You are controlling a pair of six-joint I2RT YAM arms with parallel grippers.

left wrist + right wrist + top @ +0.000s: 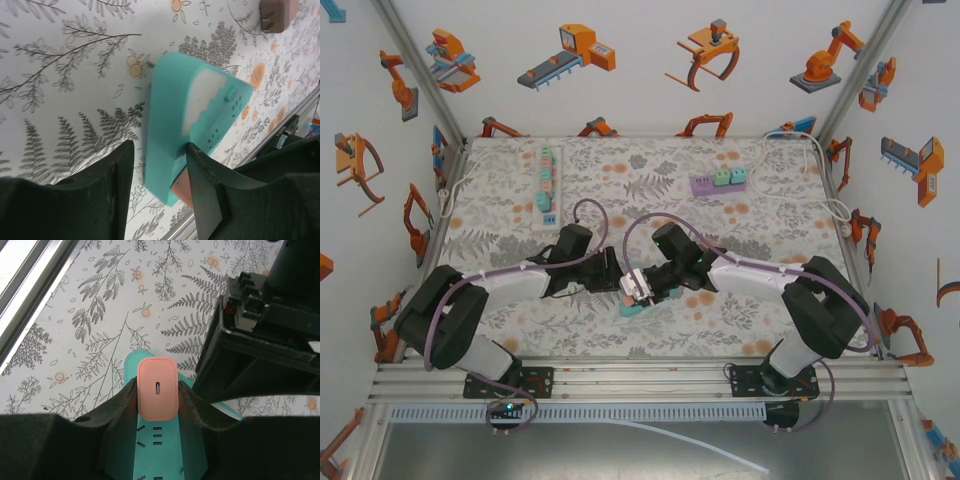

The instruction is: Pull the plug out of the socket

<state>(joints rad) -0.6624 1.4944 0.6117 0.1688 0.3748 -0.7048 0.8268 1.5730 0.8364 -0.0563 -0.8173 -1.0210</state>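
From above, near the middle of the floral table (500, 230) and toward its near edge: left gripper (612, 272) and right gripper (656, 286) nose to nose over a teal socket (634, 309), with the plug (638, 284) a pale speck between them, too small there for judging any grip. Further back on the same cloth, well apart from both arms: a white power strip (547, 183) at the left and a short purple strip (719, 182) at the right, both studded with small coloured plugs. Closer in, through the right wrist camera: the plug (158, 388), salmon pink with rounded corners and a small slot at its centre, pinched between the dark fingers (122, 405) of the right gripper (158, 390), flush against both its sides. Beneath it the socket (157, 450), with rows of small slots; just to the right, very near, a black housing (260, 345) on the other arm's wrist. Through the left wrist camera, a side hidden from the other two: the socket (170, 125) held tilted above the cloth, a wavy-edged white patch (207, 97) on one face, a sliver of pink plug (181, 192) tucked under its near end. Left gripper (160, 147) astride that near end, fingers (112, 195) set narrow, one against the teal, the other with a thin strip of cloth showing beside it; firmness of that hold not possible to tell. At the top right corner, cut by the frame edge, a brownish block (277, 15) on the cloth.
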